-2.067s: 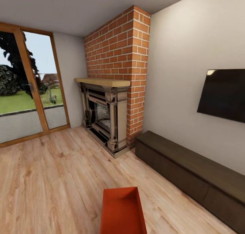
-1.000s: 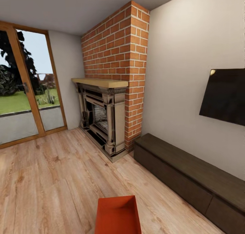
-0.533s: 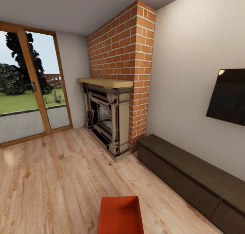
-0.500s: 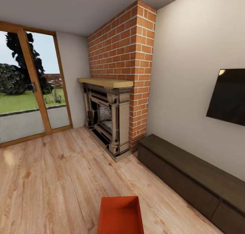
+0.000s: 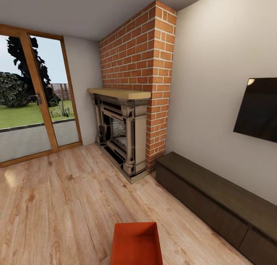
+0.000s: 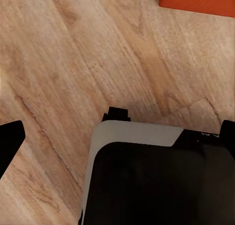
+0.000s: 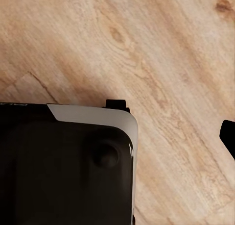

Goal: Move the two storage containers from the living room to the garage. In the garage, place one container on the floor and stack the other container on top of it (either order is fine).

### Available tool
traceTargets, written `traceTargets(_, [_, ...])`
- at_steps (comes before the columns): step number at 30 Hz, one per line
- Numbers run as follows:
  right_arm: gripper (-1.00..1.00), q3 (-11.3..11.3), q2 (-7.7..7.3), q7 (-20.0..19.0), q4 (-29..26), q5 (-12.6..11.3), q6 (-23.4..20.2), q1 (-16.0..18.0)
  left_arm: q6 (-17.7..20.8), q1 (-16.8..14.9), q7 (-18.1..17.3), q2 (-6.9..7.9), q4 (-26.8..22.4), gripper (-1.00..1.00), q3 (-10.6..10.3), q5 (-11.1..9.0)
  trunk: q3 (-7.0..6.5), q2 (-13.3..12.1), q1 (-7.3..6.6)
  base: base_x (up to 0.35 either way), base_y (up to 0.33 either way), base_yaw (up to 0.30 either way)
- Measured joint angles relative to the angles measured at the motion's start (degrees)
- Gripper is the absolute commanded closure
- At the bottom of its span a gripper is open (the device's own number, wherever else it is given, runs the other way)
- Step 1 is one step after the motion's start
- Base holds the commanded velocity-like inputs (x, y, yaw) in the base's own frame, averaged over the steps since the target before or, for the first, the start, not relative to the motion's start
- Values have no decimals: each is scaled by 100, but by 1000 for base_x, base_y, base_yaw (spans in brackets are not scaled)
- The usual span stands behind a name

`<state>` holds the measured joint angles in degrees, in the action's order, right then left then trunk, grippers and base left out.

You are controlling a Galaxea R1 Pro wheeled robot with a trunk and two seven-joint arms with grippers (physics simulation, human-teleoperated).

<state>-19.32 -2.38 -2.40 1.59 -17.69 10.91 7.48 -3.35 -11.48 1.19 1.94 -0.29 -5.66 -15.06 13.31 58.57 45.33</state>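
One orange storage container (image 5: pixel 136 245) sits on the living room's plank floor (image 5: pixel 57 203) near the brick fireplace (image 5: pixel 123 142) (garage unreached); either pincer's state I cannot tell.

Light wood plank floor (image 5: pixel 57 203): orange-red storage container (image 5: pixel 135 244), fireplace (image 5: pixel 121 136), dark low cabinet (image 5: pixel 215 199) on it.

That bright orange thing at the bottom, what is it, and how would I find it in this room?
Start at the tall red brick fireplace and follow the light wood plank floor toward the near edge of the head view. There sits an orange-red open-top storage container, rectangular with thin walls. It is the one vivid item among brown, beige and dark furniture.
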Motion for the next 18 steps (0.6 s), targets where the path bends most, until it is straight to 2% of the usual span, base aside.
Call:
traceTargets(10, [-100, -13, -3, -7, 0, 0, -9, 0, 0, 0, 0, -4, 0, -100, 0, 5, 0, 0, 0, 9, 0, 0])
traceTargets(18, [-100, -13, -9, -7, 0, 0, 9, 0, 0, 0, 0, 0, 0, -100, 0, -4, 0, 1, -2, 188, 0, 0])
